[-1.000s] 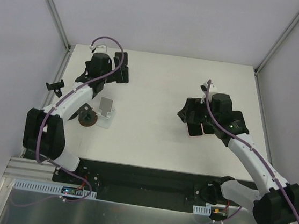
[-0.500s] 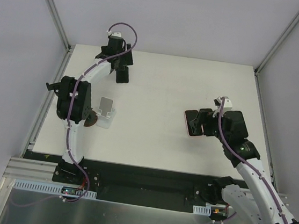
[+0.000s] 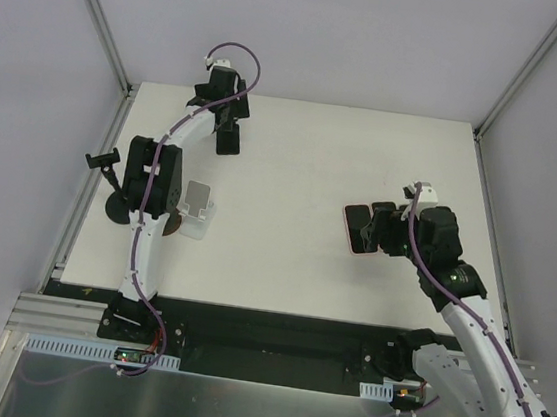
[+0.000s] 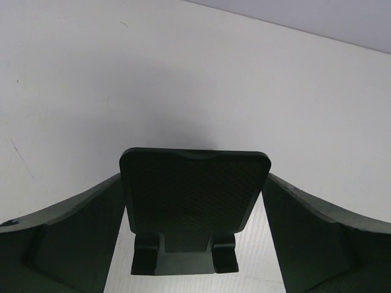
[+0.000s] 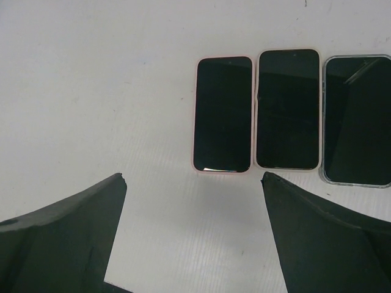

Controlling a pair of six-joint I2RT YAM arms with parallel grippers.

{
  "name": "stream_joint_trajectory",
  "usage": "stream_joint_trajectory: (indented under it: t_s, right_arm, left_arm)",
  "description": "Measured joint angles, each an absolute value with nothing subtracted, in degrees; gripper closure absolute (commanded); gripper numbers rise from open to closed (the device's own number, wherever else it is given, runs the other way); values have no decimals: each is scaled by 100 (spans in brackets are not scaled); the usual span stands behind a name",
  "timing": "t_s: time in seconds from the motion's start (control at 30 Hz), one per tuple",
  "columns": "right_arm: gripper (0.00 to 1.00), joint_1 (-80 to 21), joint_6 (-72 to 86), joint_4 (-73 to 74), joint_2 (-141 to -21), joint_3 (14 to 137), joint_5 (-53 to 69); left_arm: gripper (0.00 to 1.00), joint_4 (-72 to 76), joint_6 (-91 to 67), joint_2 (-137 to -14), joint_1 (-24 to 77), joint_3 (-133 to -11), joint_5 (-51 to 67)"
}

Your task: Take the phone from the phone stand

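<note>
Right arm has pulled back toward the near right since a second ago, uncovering the phones; left arm has folded up, reaching far left.

Top view: pink-cased phone [image 3: 356, 229] lies flat right of centre, long axis roughly near–far. Clear stand [image 3: 196, 205] at left holds nothing.

Left wrist: left gripper [image 4: 194, 183] jaws spread, flanking an empty black stand [image 4: 195, 204] — contact unclear.

Right wrist: right gripper [image 5: 194, 179] released, empty. Phone screen-up, parallel to two more phones [image 5: 288, 108]; top end indiscernible.

Judgement: removal looks unfinished — next, the left jaws close on the black stand.

I counted three phones [image 5: 223, 114] and, for certain, at least three stands: two or more black stands [image 4: 194, 201] and one pale stand [image 3: 196, 209].
</note>
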State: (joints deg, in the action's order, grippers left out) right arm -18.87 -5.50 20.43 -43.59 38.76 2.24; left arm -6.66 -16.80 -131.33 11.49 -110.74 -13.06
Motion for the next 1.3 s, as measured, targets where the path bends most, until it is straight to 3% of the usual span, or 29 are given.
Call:
stream_joint_trajectory:
  t_s: [0.07,0.1,0.23,0.43,0.67,1.0,1.3]
  right_arm:
    - [4,-1859,-563,2045,-4418,3876,226]
    - [4,-1846,-565,2047,-4458,3876,228]
    - [4,-1817,-565,2043,-4545,3876,239]
    - [4,-1793,-565,2040,-4567,3876,285]
    - [4,-1791,-563,2034,-4556,3876,351]
    - [4,-1787,-416,1903,-4504,3767,427]
    - [4,-1787,-123,1706,-4541,3638,499]
  left_arm:
    - [25,-666,-1682,-13135,1149,-11076,-1284]
    - [34,-668,-1662,-13135,1149,-11074,-1260]
    - [52,-663,-1588,-13135,1149,-11074,-1219]
    - [67,-506,-1522,-12855,1151,-10652,-1057]
    - [69,-674,-1396,-11937,1356,-9614,-762]
    - [70,-626,-1317,-10217,2742,-8001,-615]
    - [70,-672,-1719,-8578,3339,-6047,-757]
